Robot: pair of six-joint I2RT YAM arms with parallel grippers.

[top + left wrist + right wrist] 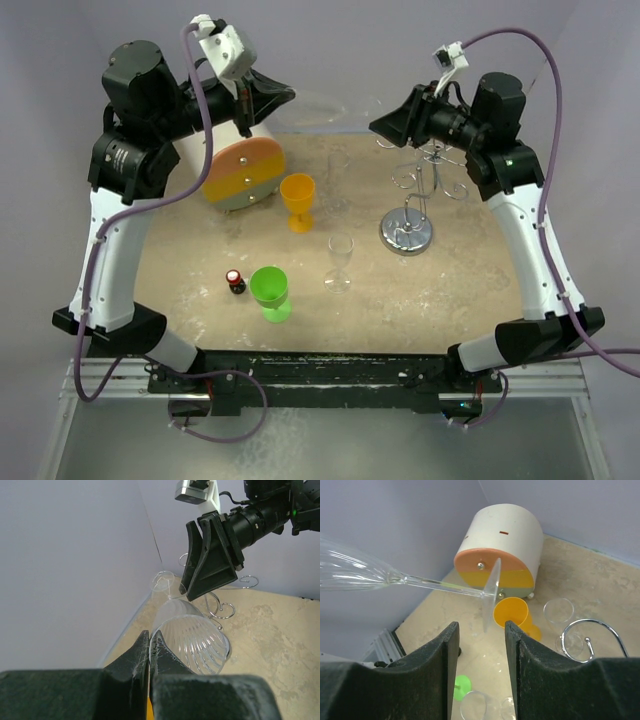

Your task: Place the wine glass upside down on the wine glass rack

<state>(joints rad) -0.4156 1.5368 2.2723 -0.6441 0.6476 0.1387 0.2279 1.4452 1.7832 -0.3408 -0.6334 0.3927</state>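
The clear wine glass (192, 640) lies on its side in the air. My left gripper (150, 635) is shut on its rim, and its stem (440, 584) and foot (491, 595) point toward the right arm. My right gripper (481, 627) is open. The foot's lower edge hangs just ahead of and between its fingertips without touching them. The wine glass rack (408, 232) stands at the right on its round chrome base. Its curly arms (225, 610) show behind the glass, and one loop (590, 640) is at the right gripper's side. In the top view both grippers, left (265, 100) and right (385, 125), are raised near the back wall.
A second clear glass (340, 262) stands upright mid-table. An orange goblet (297, 200) and a green goblet (270, 292) stand nearby. A small red-capped bottle (234, 282) sits left of the green goblet. A white, orange and yellow cylinder (245, 172) lies at the back left.
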